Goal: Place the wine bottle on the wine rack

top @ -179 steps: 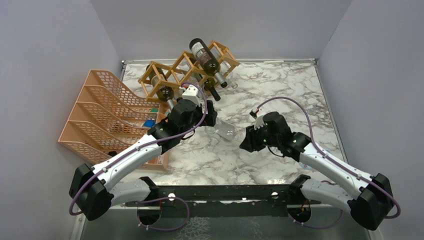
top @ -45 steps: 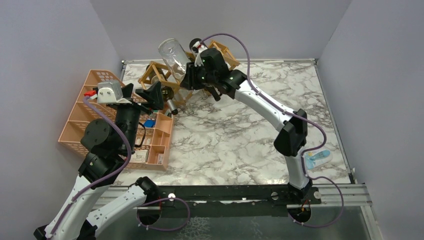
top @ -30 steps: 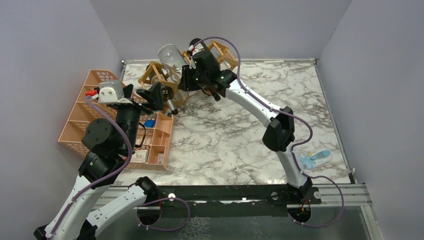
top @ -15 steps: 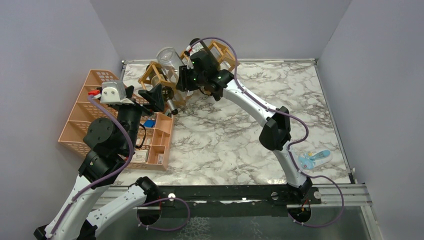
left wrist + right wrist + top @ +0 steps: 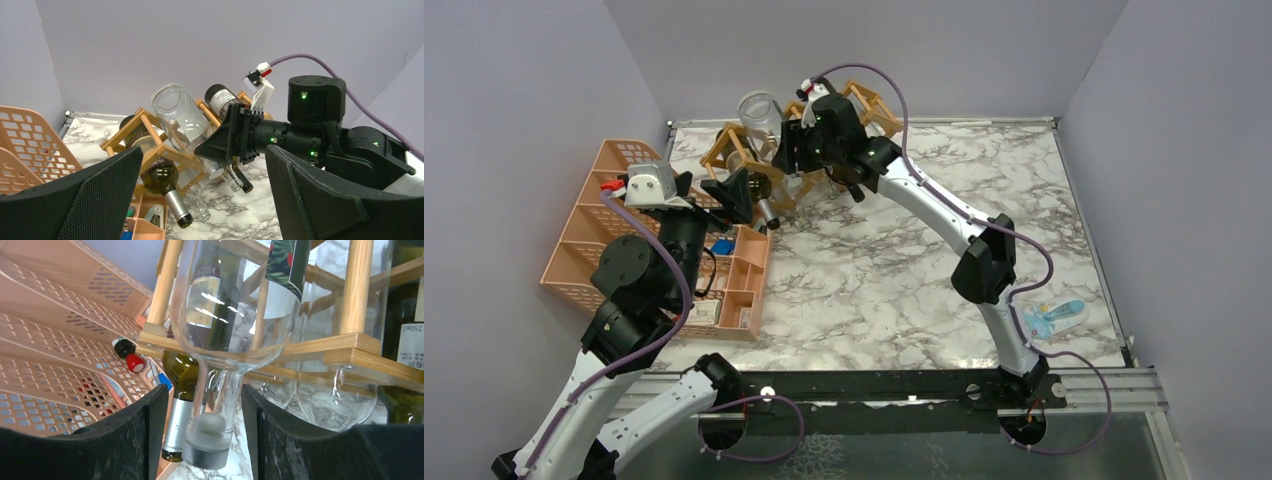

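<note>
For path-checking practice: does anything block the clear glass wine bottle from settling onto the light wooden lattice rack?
Nothing visible does: the clear glass wine bottle already lies in the light wooden lattice rack, neck between parted fingers of the right gripper.

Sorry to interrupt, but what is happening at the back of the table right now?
The right gripper is at the wine rack with the clear wine bottle, whose body lies on the rack's top slats. The fingers straddle the bottle's neck with a gap on one side, so it looks let go. The left gripper hovers open nearby, holding nothing.
</note>
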`<state>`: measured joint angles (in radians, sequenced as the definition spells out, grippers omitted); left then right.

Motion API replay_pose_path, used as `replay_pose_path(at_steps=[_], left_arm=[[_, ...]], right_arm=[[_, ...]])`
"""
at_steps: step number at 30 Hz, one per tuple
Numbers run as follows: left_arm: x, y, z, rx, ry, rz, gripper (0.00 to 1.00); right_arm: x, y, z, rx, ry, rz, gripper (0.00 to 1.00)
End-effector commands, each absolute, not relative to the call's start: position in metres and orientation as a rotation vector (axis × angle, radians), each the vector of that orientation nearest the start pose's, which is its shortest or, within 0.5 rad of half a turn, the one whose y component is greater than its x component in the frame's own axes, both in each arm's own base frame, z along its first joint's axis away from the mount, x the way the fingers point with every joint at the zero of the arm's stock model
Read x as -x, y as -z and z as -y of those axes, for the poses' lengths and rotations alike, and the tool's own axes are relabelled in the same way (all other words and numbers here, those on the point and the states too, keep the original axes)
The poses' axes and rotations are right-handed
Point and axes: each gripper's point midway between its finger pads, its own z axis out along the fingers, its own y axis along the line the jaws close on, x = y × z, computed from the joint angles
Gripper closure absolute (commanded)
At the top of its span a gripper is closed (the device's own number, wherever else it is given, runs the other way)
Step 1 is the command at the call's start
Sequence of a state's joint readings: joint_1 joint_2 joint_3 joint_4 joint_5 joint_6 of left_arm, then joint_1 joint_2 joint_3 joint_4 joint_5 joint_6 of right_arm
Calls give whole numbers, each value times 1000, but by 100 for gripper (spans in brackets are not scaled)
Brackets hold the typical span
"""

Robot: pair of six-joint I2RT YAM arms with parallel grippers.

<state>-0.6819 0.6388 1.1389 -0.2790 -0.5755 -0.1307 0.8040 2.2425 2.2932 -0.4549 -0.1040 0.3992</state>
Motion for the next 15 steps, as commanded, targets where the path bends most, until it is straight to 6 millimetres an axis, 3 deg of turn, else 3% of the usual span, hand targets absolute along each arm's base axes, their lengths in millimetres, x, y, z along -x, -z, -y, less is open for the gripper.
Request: replay_pose_path(at_steps=[1, 7, 15], left_arm=[[-229, -456, 66, 131, 291, -1377, 1], [-231, -448, 71, 124, 301, -1416, 1], [-225, -436, 85, 14, 341, -1441, 1]], right_arm=[[-412, -319, -475, 478, -887, -1887, 40], [-404, -334, -464, 484, -879, -1865, 38], [-376, -347, -432, 495, -864, -1854, 37]])
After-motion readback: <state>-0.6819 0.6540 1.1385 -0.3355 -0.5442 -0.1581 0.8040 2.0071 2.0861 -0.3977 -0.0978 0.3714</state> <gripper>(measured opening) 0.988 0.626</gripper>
